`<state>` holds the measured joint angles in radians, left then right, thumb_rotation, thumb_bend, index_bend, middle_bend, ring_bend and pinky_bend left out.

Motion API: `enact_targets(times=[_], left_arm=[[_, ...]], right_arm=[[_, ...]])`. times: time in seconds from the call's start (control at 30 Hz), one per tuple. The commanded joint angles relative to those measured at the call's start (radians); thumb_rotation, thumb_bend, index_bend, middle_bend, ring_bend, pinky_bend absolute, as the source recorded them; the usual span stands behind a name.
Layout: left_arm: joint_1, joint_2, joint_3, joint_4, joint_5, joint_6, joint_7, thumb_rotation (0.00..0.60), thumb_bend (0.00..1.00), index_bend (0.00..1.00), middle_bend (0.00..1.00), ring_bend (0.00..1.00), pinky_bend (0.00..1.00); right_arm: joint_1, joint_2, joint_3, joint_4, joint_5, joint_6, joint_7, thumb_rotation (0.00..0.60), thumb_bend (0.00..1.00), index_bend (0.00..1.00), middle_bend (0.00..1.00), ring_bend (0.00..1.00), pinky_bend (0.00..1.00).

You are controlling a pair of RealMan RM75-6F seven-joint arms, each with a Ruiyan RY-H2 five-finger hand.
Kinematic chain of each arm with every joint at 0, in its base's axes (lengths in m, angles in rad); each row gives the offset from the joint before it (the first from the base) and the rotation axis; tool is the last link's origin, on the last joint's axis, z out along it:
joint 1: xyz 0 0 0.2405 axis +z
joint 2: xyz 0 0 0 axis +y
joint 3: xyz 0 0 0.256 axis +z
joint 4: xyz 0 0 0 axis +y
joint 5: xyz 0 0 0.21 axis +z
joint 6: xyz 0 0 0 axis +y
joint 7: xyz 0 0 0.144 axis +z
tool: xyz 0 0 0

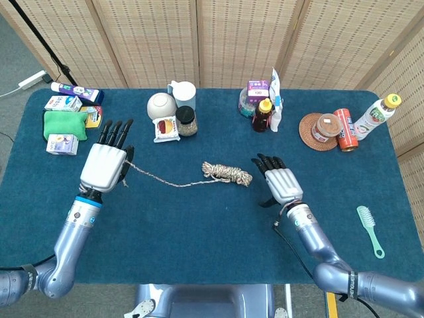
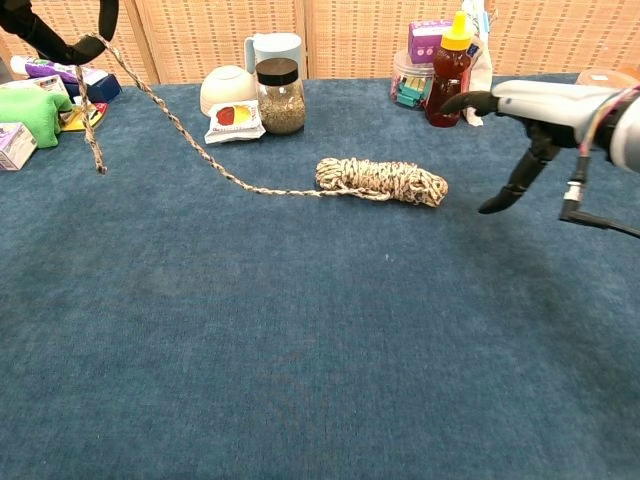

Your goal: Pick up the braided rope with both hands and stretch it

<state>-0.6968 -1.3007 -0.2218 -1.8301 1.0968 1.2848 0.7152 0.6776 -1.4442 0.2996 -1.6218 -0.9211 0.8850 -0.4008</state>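
Observation:
The braided rope's coiled bundle (image 1: 227,173) (image 2: 381,181) lies on the blue table, near the middle. A loose strand (image 1: 159,178) (image 2: 180,131) runs from it up and left to my left hand (image 1: 104,165) (image 2: 55,28), which grips the strand well above the table; the short free end (image 2: 90,140) dangles below the hand. My right hand (image 1: 279,184) (image 2: 530,110) hovers just right of the bundle with its fingers spread, apart from the rope and holding nothing.
Along the far edge stand a bowl (image 1: 161,105), a jar (image 1: 186,121), a snack packet (image 1: 165,128), a honey bottle (image 1: 264,114), a coaster with a tub (image 1: 320,131) and a can (image 1: 345,129). Boxes and a green pouch (image 1: 65,124) sit far left. A green brush (image 1: 370,229) lies near right.

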Motion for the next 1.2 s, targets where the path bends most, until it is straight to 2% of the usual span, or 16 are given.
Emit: enact_targets(times=[0.03, 0.2, 0.43, 0.57, 0.83, 1.1, 1.2], left_arm=[[-0.001, -0.001, 0.003, -0.003, 0.006, -0.001, 0.001, 0.6, 0.41, 0.63, 0.0, 0.0, 0.0], [-0.007, -0.016, 0.007, -0.001, 0.01, -0.008, 0.001, 0.6, 0.41, 0.63, 0.0, 0.0, 0.0], [-0.017, -0.038, 0.003, 0.018, 0.006, -0.019, -0.011, 0.6, 0.41, 0.63, 0.0, 0.0, 0.0], [-0.021, -0.044, -0.003, 0.02, -0.002, -0.025, -0.024, 0.6, 0.41, 0.63, 0.0, 0.0, 0.0], [-0.022, -0.036, -0.009, 0.006, 0.0, -0.017, -0.022, 0.6, 0.41, 0.63, 0.0, 0.0, 0.0], [-0.017, -0.027, -0.01, 0.0, -0.002, -0.013, -0.035, 0.6, 0.41, 0.63, 0.0, 0.0, 0.0], [-0.017, -0.025, -0.01, 0.002, -0.002, -0.017, -0.043, 0.6, 0.4, 0.63, 0.0, 0.0, 0.0]], right_arm=[[0.054, -0.053, 0.02, 0.039, 0.082, -0.01, -0.042, 0.6, 0.0, 0.0, 0.0, 0.0, 0.0], [0.134, -0.142, 0.036, 0.153, 0.18, -0.011, -0.084, 0.6, 0.0, 0.0, 0.0, 0.0, 0.0], [0.2, -0.216, 0.042, 0.248, 0.29, -0.024, -0.103, 0.6, 0.0, 0.0, 0.0, 0.0, 0.0], [0.24, -0.266, 0.063, 0.329, 0.385, -0.057, -0.089, 0.6, 0.0, 0.0, 0.0, 0.0, 0.0], [0.278, -0.315, 0.056, 0.389, 0.379, -0.018, -0.1, 0.6, 0.0, 0.0, 0.0, 0.0, 0.0], [0.306, -0.37, 0.049, 0.459, 0.368, -0.001, -0.114, 0.6, 0.0, 0.09, 0.0, 0.0, 0.0], [0.316, -0.389, 0.047, 0.483, 0.375, -0.004, -0.124, 0.6, 0.0, 0.12, 0.02, 0.0, 0.04]])
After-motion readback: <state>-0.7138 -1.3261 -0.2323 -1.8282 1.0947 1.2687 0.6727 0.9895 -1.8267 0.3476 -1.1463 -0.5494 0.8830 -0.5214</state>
